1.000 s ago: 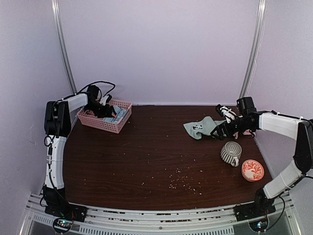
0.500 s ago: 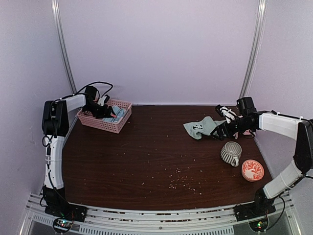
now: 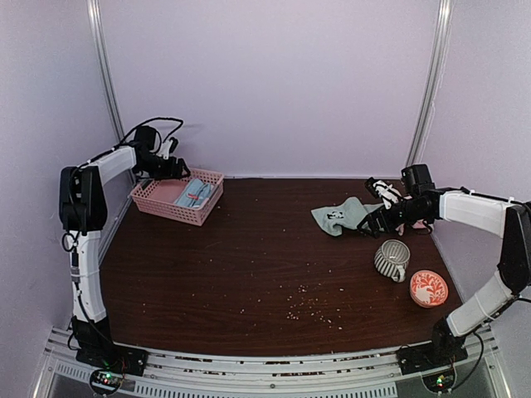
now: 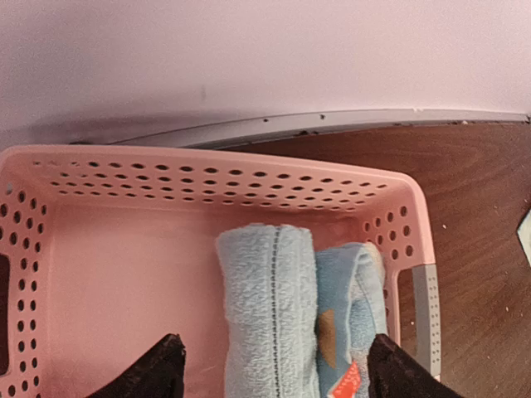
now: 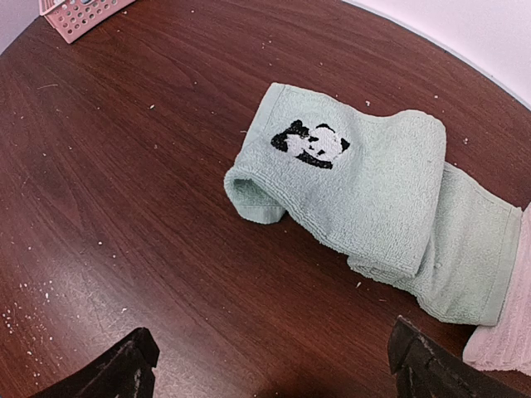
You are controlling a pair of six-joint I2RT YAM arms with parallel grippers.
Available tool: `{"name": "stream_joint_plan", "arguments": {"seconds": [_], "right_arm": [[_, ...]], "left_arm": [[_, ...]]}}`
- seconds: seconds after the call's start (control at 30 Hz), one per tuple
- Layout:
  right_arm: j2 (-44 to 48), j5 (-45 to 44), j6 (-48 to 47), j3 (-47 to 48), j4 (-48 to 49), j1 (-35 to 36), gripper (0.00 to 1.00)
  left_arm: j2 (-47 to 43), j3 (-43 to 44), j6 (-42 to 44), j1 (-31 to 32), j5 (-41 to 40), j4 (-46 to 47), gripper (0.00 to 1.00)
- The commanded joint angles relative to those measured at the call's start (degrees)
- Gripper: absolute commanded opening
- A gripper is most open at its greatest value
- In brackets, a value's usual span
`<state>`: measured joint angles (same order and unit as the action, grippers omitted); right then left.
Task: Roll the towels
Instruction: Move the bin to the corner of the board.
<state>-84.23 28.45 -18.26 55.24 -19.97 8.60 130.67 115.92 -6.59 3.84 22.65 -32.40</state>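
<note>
Looking at the left side first: left pincer [image 4: 278, 377] hovers over the pink basket [image 4: 124, 274], fingers [image 4: 162, 369] spread wide, gripping nothing. From the overhead camera it's at the basket's far-left corner, above the rim.

Two towels are in the basket, both rolled, lying side by side and touching, in the right half:
- plain light blue towel [image 4: 270, 315], stitched seam running along the top
- spotted blue towel [image 4: 357, 290], against the basket's right wall, orange-brown spot showing (plus an orange tag at its near end)

Left half of the basket floor is bare pink plastic.

Right side: right pincer [image 5: 274, 369] is also spread wide, empty, low over the bench [image 3: 249, 265], just beside the green towel [image 5: 373, 199]. No contact visible.

Green towel lies on the bench at the far right, loosely folded over, one end open like a tube, not a tight roll. Black-and-white panda mark [image 5: 311, 143] faces up. Pink towel [image 5: 504, 332] is only a sliver at the wrist view's edge, touching the green one's end; can't tell whether it's rolled.

Other stuff: striped mug [image 3: 392, 259] and red-and-white bowl [image 3: 429, 288] nearer the right arm's base, apart from the towels. Crumbs [image 3: 307, 303] scattered mid-bench.
</note>
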Motion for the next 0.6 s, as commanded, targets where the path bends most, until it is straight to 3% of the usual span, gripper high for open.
{"name": "stream_joint_plan", "arguments": {"seconds": [0.0,0.27,0.57], "right_arm": [[0.0,0.6,-0.8,1.2,-0.4,-0.3,1.00],[-0.2,0.6,-0.9,1.3,-0.5,-0.3,1.00],[-0.2,0.4,-0.9,1.4,-0.6,-0.3,1.00]], "left_arm": [[0.7,1.6,-4.2,-2.3,-9.5,-0.9,0.71],[8.6,6.5,-5.6,-2.5,-6.4,0.7,0.61],[14.7,8.9,-6.5,-0.5,-1.5,2.9,0.60]]}}
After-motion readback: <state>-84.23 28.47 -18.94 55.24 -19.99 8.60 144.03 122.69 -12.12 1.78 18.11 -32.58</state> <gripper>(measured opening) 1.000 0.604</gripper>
